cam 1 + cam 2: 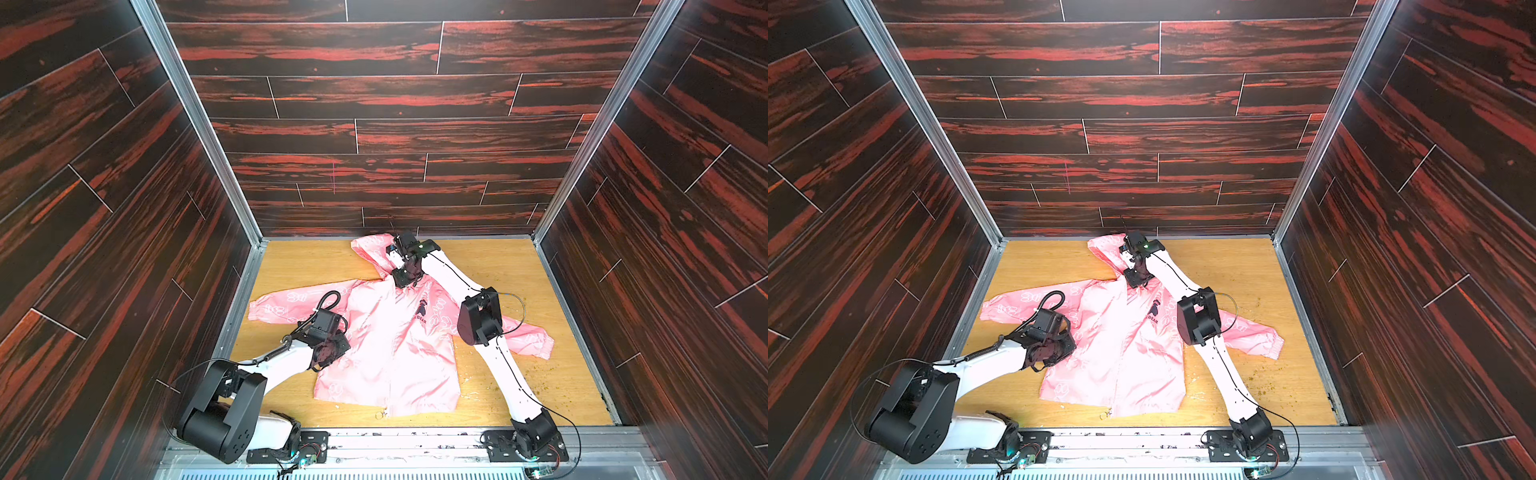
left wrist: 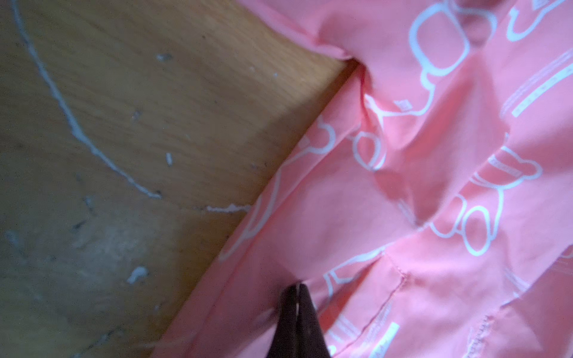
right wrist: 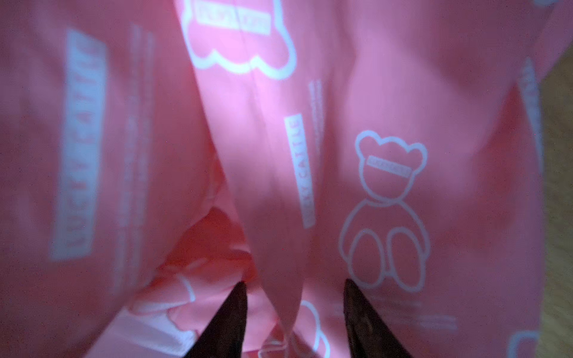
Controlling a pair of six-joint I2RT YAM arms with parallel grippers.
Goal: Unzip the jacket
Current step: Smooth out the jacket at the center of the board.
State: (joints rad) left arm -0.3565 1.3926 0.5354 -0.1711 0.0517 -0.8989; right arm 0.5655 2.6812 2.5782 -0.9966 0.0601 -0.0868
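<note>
The pink jacket lies face up on the wooden table, hood toward the back wall and sleeves spread out. Its front zipper line runs down the middle to the near hem. My left gripper sits at the jacket's side under one sleeve. In the left wrist view its jaws are shut, with a pinch of pink fabric at the tips. My right gripper is at the collar below the hood. There it stands open, astride a raised fold of printed fabric.
The table is boxed in by dark wood-pattern walls on three sides, with a metal rail along the near edge. Crumbs lie on the wood beside the right arm. A small ring lies at the hem.
</note>
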